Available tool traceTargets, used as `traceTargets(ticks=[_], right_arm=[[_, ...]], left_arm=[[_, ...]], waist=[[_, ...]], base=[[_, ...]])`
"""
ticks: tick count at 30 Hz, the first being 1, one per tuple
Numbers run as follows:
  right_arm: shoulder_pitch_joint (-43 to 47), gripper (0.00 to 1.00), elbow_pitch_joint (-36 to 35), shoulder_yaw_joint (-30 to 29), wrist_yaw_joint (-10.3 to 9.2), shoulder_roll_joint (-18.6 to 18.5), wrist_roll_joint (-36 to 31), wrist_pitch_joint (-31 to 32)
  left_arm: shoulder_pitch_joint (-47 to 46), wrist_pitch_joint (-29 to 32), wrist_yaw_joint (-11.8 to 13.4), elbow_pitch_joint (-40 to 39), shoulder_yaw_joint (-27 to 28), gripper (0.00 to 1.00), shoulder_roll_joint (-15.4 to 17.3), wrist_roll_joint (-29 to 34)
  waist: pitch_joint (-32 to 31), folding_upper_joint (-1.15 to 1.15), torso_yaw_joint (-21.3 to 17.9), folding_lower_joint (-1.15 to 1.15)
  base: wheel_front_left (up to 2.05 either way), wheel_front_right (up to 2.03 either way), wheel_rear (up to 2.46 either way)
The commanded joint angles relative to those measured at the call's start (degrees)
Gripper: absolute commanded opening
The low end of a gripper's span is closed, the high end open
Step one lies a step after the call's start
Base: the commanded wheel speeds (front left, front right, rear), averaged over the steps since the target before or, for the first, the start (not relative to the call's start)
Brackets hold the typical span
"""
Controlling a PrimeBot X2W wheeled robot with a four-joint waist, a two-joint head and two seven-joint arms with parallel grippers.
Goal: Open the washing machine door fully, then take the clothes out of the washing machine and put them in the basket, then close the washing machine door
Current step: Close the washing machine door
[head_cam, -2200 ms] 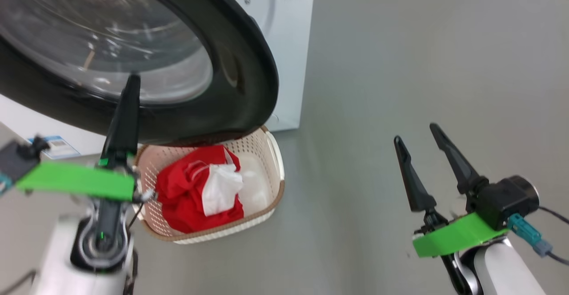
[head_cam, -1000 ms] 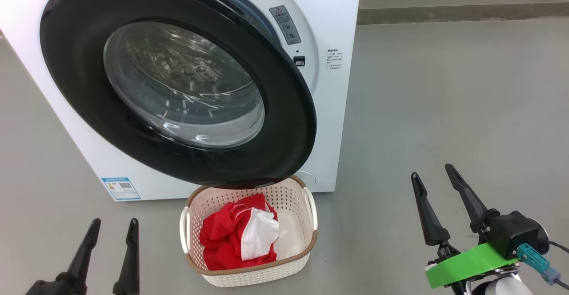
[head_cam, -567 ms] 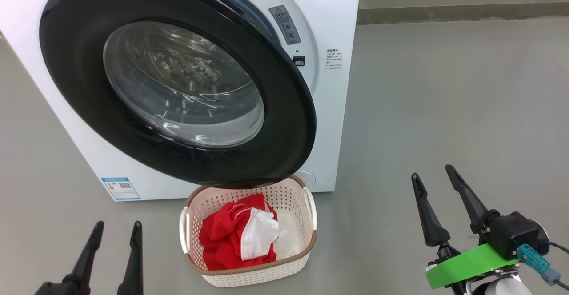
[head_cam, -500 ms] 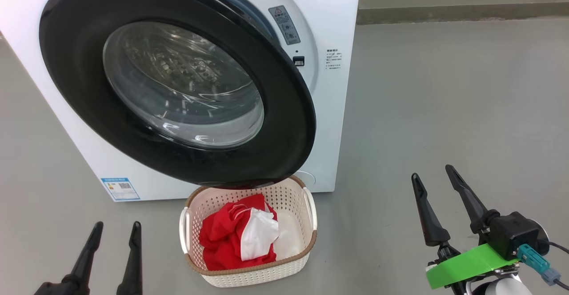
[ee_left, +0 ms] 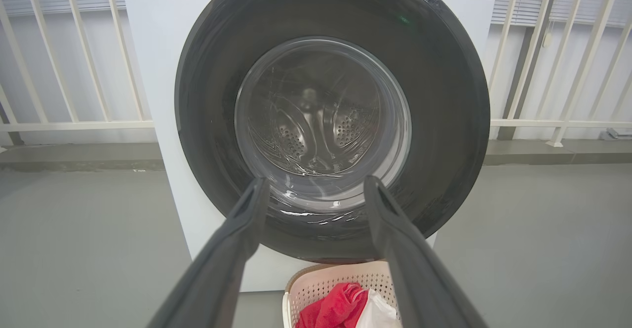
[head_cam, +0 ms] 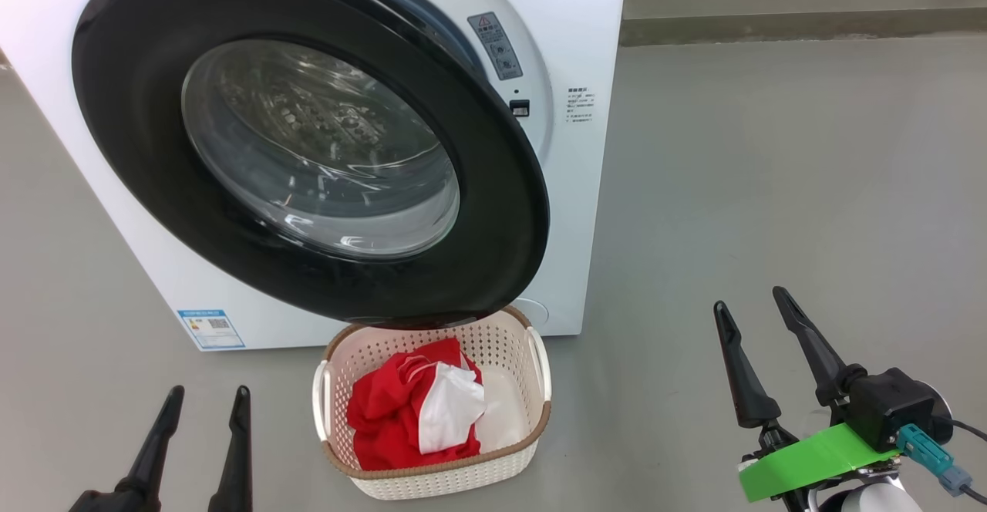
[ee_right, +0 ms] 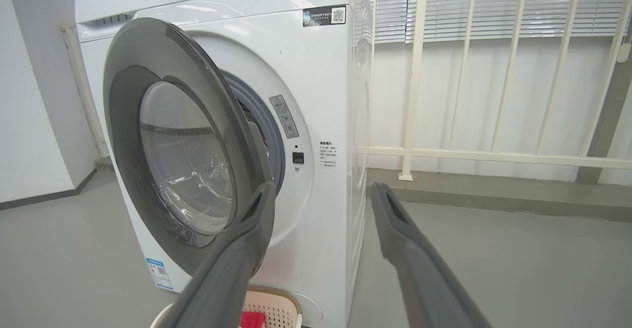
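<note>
Washing machine door [head_cam: 320, 149] is standing ajar at 10 o'clock, lower edge overhanging the basket [head_cam: 432, 483] at 6, clothes [head_cam: 382, 419] lying inside. Left gripper [head_cam: 210, 390] at 8, right gripper [head_cam: 749, 298] at 4: both gaping wide over open floor [head_cam: 771, 149].

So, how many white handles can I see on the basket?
2. The left handle is on the left side of the basket, the right handle on its right side. The washing machine door covers the far rim, so another could be hidden there.
</note>
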Motion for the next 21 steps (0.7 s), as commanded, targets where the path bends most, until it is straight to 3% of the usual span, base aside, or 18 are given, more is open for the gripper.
traceTargets(ticks=[1, 4, 5, 6, 7, 21], right_arm=[[-0.3, 1.0, -1.3, 1.1, 0.36, 0.0, -0.8, -0.4], [-0.4, 1.0, -1.3, 1.0, 0.36, 0.0, -0.9, -0.4], [-0.5, 0.8, -1.3, 1.0, 0.36, 0.0, -1.0, -0.4], [-0.7, 0.36, -1.1, 1.0, 0.36, 0.0, -1.1, -0.4], [-0.9, 0.0, -0.8, 1.3, 0.36, -0.1, -1.2, -0.4], [-13.2, 0.0, 5.8, 10.7, 0.36, -2.8, 1.9, -0.4]], left_arm=[[-0.7, -0.7, -0.3, -1.3, 2.2, 1.0, 0.5, 0.6], [-0.7, -0.7, -0.4, -1.4, 2.1, 1.0, 0.4, 0.8], [-0.7, -0.7, -0.4, -1.4, 2.0, 1.0, 0.4, 0.9], [-0.7, -0.7, -0.5, -1.5, 2.0, 1.0, 0.3, 1.0], [-0.8, -0.7, -0.5, -1.6, 1.9, 1.0, 0.3, 1.1], [-2.8, -0.7, -0.8, -4.0, -1.8, 1.0, 0.2, 1.8]], waist=[[0.1, 0.0, 0.1, 0.0], [0.3, 0.0, 0.3, 0.0], [0.4, 0.0, 0.4, 0.0], [0.5, 0.0, 0.5, 0.0], [0.6, 0.0, 0.7, 0.0], [5.0, 0.0, 5.9, 0.0]], base=[[0.0, 0.0, 0.0], [0.0, 0.0, 0.0], [0.0, 0.0, 0.0], [0.0, 0.0, 0.0], [0.0, 0.0, 0.0], [0.0, 0.0, 0.0]])
